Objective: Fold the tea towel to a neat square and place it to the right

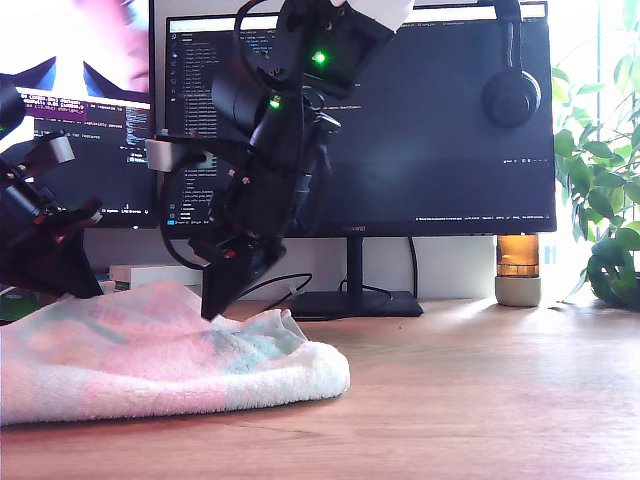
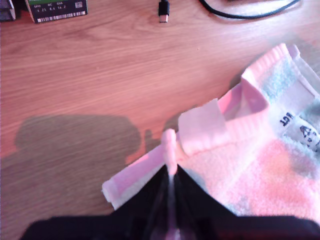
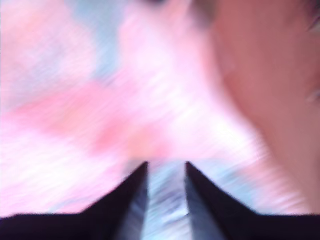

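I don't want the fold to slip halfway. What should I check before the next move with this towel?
1. My first gripper holds the tea towel: ok, jaws closed on the pink hem.
2. My second gripper has a grip: cannot tell, its view is blurred.
3. Towel folded to a neat square: not ok, it lies bunched at the exterior view's left.
4. Room on the desk toward the exterior view's right: ok, bare wood there.
5. USB plug free of the hem: ok, it lies apart from the towel.
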`<state>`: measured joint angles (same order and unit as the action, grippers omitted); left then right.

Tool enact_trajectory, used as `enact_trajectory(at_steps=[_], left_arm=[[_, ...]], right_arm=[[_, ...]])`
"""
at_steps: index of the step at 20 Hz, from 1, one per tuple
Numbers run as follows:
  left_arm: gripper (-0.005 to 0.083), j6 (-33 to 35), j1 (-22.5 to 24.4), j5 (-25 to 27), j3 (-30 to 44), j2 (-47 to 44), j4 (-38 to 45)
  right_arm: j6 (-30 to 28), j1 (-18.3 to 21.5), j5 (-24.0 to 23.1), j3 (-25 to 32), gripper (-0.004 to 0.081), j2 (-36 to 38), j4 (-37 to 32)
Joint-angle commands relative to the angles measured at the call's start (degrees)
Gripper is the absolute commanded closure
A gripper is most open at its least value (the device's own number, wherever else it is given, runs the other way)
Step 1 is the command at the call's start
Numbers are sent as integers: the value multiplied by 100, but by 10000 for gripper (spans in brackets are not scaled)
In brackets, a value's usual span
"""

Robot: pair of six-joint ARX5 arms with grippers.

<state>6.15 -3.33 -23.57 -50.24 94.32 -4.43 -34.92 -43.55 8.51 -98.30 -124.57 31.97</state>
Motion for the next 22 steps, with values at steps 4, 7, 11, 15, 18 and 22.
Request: enact_trajectory(at_steps=[4, 7, 11, 15, 18, 22], left_arm=[[785, -15, 22, 24, 111, -4, 177], [785, -13, 24, 208, 111, -4, 181], [785, -15, 22, 223, 111, -4, 188], [785, -15, 22, 227, 111, -4, 240], [785, -7, 94, 605, 111, -4, 398], [785, 26, 195, 968, 111, -4, 407]], right_arm=[[603, -31, 774, -7, 780, -192, 68], [798, -33, 960, -2, 780, -249, 236], [820, -33, 957, 0, 780, -560, 400], [817, -33, 957, 0, 780, -715, 472], [813, -31, 933, 0, 780, -717, 560], [811, -15, 935, 0, 780, -717, 514]])
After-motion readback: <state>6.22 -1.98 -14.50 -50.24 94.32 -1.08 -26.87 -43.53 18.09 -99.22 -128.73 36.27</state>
